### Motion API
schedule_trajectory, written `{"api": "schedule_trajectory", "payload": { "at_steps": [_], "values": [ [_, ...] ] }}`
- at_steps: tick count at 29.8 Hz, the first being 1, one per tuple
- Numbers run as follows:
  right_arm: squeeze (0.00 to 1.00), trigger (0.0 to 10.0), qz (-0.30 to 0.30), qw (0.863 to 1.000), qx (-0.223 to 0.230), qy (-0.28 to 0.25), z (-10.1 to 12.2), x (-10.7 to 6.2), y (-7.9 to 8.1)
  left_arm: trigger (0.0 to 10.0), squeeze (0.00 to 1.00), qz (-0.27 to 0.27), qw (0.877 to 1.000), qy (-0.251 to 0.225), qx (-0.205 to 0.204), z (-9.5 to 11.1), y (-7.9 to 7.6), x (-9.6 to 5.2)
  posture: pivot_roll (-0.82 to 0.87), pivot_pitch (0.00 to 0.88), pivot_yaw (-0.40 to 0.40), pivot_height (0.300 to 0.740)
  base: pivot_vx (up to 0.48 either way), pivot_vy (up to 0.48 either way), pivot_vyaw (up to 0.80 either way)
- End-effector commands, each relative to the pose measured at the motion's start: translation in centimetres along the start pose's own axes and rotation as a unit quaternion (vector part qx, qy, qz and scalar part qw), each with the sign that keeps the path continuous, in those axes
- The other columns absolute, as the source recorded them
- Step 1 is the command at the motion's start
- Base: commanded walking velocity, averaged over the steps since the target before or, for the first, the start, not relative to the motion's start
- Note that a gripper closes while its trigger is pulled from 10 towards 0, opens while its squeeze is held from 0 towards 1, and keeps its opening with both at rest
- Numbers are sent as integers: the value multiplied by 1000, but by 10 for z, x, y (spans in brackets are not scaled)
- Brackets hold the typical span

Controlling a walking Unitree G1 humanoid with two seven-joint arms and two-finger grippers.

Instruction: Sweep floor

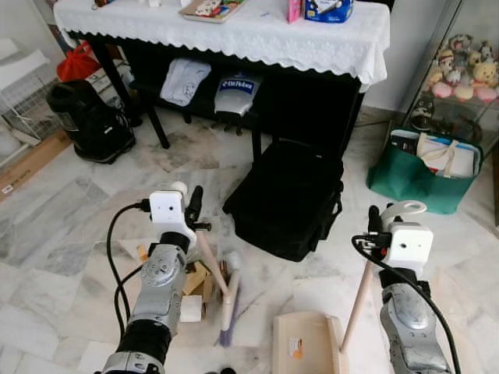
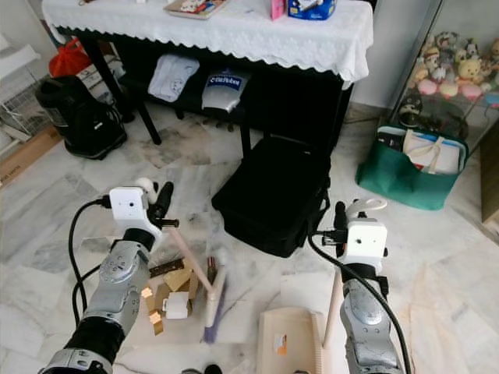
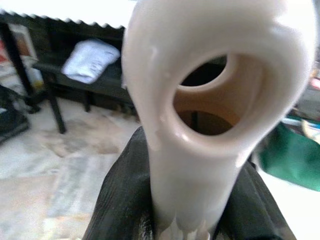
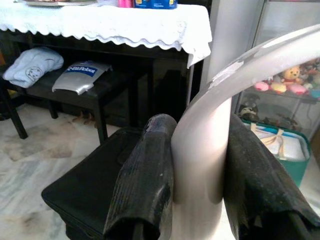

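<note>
Nearest, the dustpan (image 1: 300,343) sits flat on the marble floor (image 1: 70,257), its upright handle clamped between the fingers of the right gripper (image 4: 192,165), which are closed around the pale shaft. Just left of it, the broom (image 1: 228,300) stands with its purplish bristles on the floor beside a small heap of cardboard pieces (image 1: 195,280) and a white scrap. The left gripper (image 1: 187,204) has its fingers shut on the top of the broom handle, whose hanging loop looms large in the left wrist view.

Both tools being in hand, the step under way looks like the sweep itself: gathering the debris toward the pan. Next, the broom head would need to go to the far left side of the pieces and be drawn rightward and nearer, while the pan's lip stays pressed to the floor facing the heap; whether the lip faces that way now is hard to tell.

Farther off lie a black bag (image 1: 288,199), a green tote (image 1: 425,167), and a table (image 1: 234,35) with a white cloth.
</note>
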State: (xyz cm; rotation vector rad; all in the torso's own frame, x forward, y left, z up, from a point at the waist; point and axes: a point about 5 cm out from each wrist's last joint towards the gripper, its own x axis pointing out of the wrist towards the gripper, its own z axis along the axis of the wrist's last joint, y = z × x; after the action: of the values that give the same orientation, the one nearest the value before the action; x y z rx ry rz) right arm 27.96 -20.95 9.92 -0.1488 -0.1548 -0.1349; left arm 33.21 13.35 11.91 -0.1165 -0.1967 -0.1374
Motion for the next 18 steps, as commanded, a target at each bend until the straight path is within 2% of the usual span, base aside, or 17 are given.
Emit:
{"api": "schedule_trajectory", "payload": {
  "at_steps": [1,8,12,16,18],
  "values": [
    [0,10000,0,1000,-1,0,2,-2,-1,10000,0,-7,1000,2,-3,0,0,-2,-138,208,110,740,0,0,0],
    [0,10000,2,1000,3,4,4,3,2,10000,0,-21,1000,-4,10,6,5,-3,-122,191,110,740,0,0,0],
    [0,10000,3,1000,8,1,6,6,5,10000,0,-4,998,-43,34,28,15,1,-117,183,117,740,0,0,0],
    [0,10000,0,1000,14,1,5,5,8,10000,0,3,994,-102,51,66,19,5,-102,178,130,740,0,0,0],
    [0,10000,0,1000,16,2,4,5,9,10000,0,4,992,-112,53,73,20,5,-100,178,132,740,0,0,0]
  ]
}}
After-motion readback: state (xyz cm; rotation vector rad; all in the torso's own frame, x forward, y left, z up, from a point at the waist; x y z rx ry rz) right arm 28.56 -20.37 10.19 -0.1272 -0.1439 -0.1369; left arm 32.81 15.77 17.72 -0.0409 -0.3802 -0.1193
